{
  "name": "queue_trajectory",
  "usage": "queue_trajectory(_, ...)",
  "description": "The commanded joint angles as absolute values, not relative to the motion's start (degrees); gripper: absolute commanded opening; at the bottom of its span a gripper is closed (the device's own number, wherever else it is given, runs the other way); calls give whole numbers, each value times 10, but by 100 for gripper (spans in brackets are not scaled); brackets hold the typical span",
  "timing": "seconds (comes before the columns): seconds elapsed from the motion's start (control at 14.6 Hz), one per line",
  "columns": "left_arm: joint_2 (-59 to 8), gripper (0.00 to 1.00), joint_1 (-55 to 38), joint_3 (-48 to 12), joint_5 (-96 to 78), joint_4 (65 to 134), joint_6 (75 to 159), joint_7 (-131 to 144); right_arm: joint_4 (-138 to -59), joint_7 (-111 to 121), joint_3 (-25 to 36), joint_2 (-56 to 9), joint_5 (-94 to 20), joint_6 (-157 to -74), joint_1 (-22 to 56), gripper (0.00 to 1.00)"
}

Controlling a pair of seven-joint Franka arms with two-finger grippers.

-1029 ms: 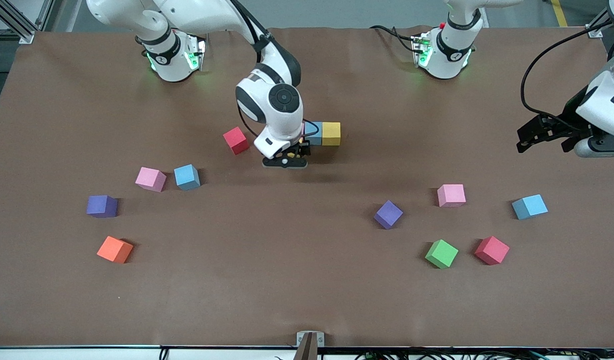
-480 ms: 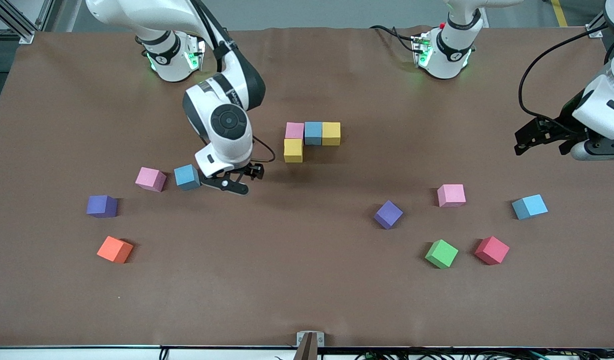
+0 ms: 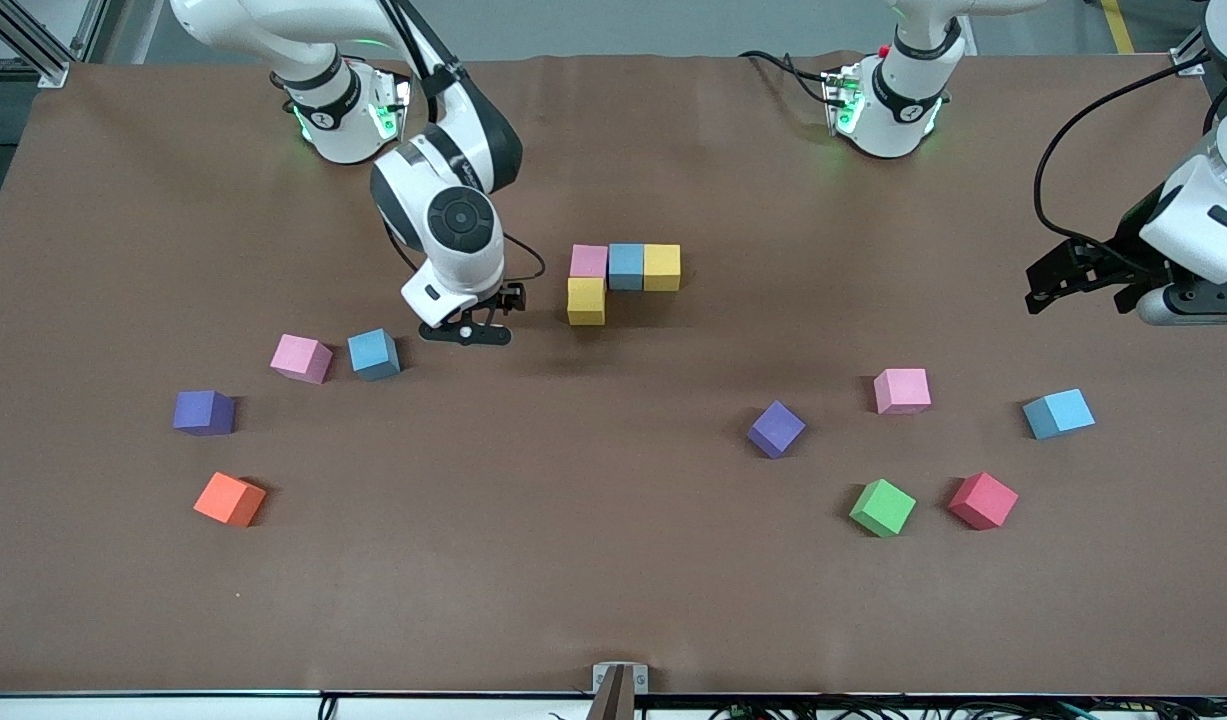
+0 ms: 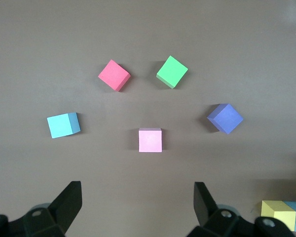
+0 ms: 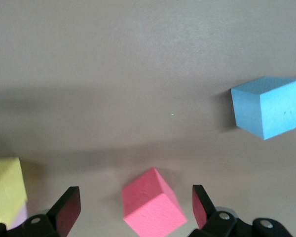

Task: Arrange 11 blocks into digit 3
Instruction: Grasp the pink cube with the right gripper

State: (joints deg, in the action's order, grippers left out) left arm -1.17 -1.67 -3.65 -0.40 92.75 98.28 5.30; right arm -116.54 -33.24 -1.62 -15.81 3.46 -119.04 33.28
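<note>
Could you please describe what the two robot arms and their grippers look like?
Both arms are glossy white with black joint bands and round dark caps; green lights glow at their bases. The right gripper and the left gripper are black with two angular fingers. A black cable loops along the left arm, and another runs along the right arm.

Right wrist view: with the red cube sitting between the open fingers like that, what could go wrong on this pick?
1. The small matte red cube lies turned corner-on under the open right gripper; closing could twist it or squeeze it out.
2. The lower yellow cube of the started figure is close by; a swing there might nudge it.
The open left gripper waits over its end of the table.
</note>
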Motion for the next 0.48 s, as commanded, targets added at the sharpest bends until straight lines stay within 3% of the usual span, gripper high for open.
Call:
queue_trajectory(0.0,-11,100,-19,-36,-8,924,985,60,-1243,-200,-74,-98,31,-1201,243,100)
queue_trajectory(0.41,-11,100,-19,-37,-9,923,985,60,-1322,-155,-136,-68,29,-1268,216,100)
